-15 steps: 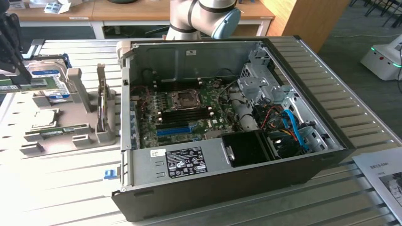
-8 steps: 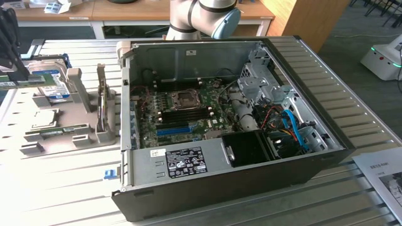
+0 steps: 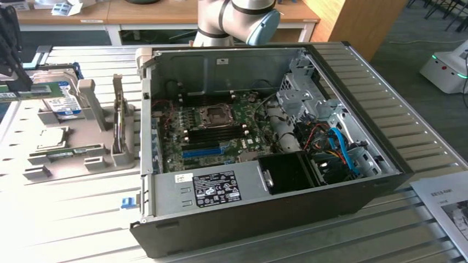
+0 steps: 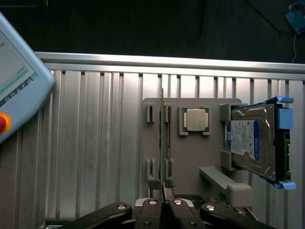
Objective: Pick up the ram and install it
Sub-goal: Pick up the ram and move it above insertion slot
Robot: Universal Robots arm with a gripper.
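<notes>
The ram [image 4: 163, 138] is a thin green stick seen edge-on in the wrist view, running out from my gripper [image 4: 163, 188], whose two dark fingers are shut on its near end. It hangs over the slotted holders of the grey tray [image 4: 190, 157]; whether it is clear of them I cannot tell. At the exterior view's far left, my dark gripper [image 3: 16, 82] holds the green ram [image 3: 29, 93] level above the tray [image 3: 73, 164]. The open computer case [image 3: 256, 219] with its motherboard [image 3: 219, 131] lies toward the exterior view's right, apart from the gripper.
A blue-labelled hard drive [image 4: 252, 140] stands in the tray beside a square processor chip [image 4: 196, 119]. Another green stick [image 3: 73, 152] lies in the tray. A teach pendant [image 4: 19, 90] rests on the ribbed metal table. A paper sheet [image 3: 450, 208] lies at the exterior view's right.
</notes>
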